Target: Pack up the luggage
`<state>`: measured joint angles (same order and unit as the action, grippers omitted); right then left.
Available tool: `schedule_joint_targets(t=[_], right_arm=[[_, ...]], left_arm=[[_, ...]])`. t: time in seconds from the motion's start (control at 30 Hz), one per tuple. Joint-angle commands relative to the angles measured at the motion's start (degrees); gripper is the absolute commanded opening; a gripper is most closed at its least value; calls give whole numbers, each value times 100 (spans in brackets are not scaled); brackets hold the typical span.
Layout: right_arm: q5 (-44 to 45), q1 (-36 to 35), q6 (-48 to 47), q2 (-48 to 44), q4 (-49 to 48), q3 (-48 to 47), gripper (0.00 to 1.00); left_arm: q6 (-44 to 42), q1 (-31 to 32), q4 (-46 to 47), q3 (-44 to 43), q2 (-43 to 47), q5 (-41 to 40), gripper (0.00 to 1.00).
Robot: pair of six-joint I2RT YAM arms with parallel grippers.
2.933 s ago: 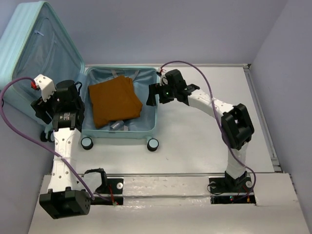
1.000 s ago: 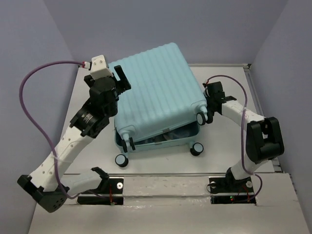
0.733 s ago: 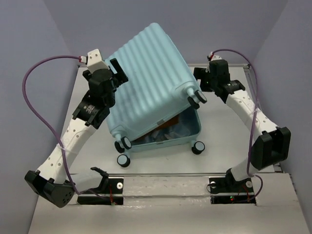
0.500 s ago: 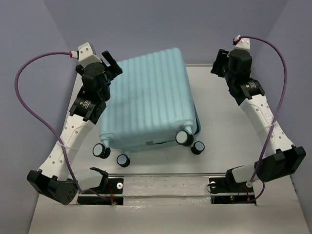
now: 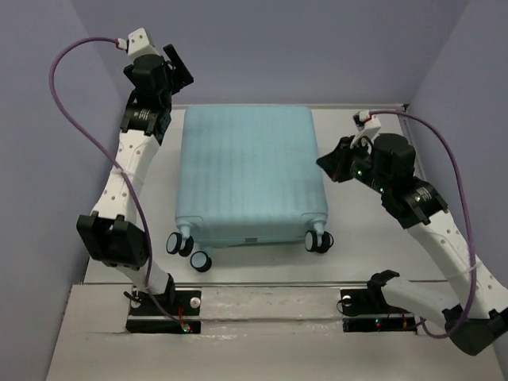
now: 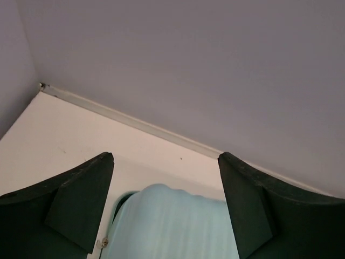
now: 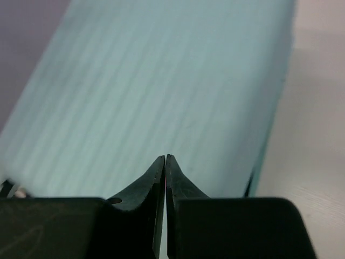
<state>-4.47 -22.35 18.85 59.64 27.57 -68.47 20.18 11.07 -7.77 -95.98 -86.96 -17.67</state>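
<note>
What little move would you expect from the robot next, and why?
Probably the right arm opens its shut jaws to grip the luggage lid. The case lies closed and flat, the right jaws hover at its right edge, and the left jaws stand open, clear of it.

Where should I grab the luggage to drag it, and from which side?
Probably the near right wheel, coming in from the right. The luggage lies flat and shut, its ribbed lid too broad for the jaws, while the wheels stick out past the shell at the near corners. The right gripper, shut for now, is closest.
</note>
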Motion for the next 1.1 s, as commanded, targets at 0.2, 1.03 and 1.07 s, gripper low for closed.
schedule_joint_targets(t=[0.2,1.03,1.07], right_arm=[[-1759,-2745,13,-613,978,263,8],[1836,-1985,-171,1050,953,483,7],[1766,-1862,-258,1067,847,501,7]], left_arm=[[-77,-764,-1007,-3407,-3024,2624,92],[-472,-738,162,-3095,-4814,5090,69],[-463,-738,153,-2623,-4683,5055,66]])
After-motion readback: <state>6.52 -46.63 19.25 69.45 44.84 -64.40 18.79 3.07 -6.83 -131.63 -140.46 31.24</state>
